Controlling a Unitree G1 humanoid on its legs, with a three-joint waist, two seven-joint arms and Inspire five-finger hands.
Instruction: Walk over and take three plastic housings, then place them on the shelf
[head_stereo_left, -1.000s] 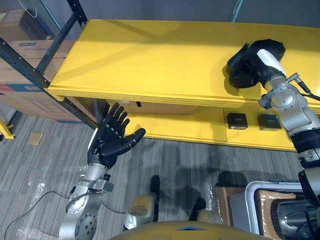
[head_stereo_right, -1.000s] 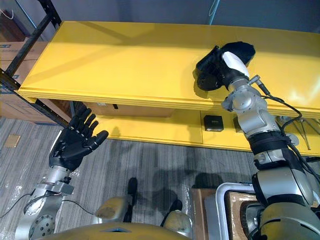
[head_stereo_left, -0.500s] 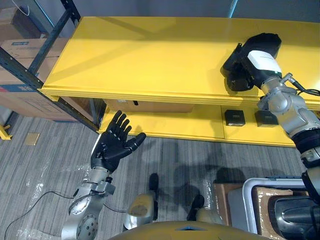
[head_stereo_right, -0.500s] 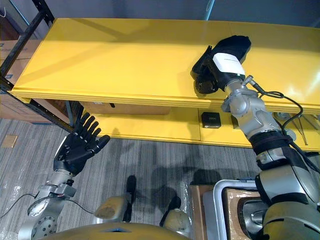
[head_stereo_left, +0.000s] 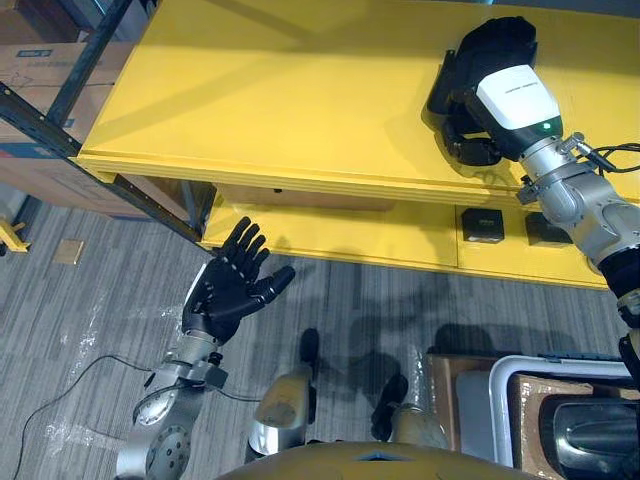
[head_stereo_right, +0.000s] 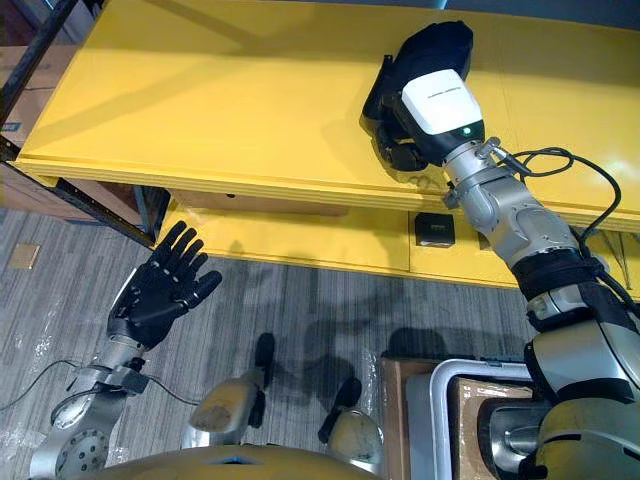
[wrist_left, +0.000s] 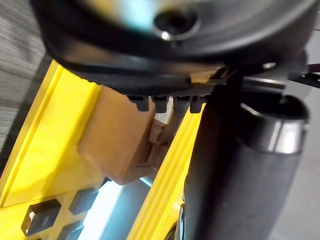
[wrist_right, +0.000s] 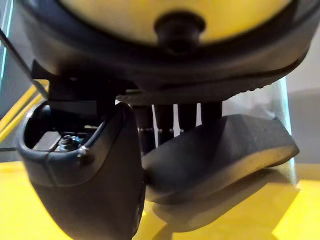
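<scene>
**Desk:** What dominates the frame?

**Photographer:** A long, bright yellow two-tier metal shelf (head_stereo_left: 270, 90) on dark uprights, standing on grey carpet floor (head_stereo_left: 90, 330). Brown cardboard boxes (head_stereo_left: 55, 75) are stacked behind its left end, and a pale grey plastic crate (head_stereo_left: 500, 385) sits at lower right.

**Desk:** And the arms?

**Photographer:** The right hand (head_stereo_left: 490, 45) is over the right part of the top board. Its thumb and curled fingers are closed on a flat, dark grey plastic housing (wrist_right: 220, 150). The piece hangs just above the yellow surface or touches it; I cannot tell which. The left hand (head_stereo_left: 230, 290) is raised over the carpet in front of the lower board, palm showing, fingers straight and spread, with nothing in it.

**Desk:** Anything smaller?

**Photographer:** A plain brown cardboard carton (wrist_left: 120, 140) is tucked under the top board. Two small black square pieces (head_stereo_left: 480, 225) lie side by side, apart from each other, on the lower board, below the right hand.
</scene>
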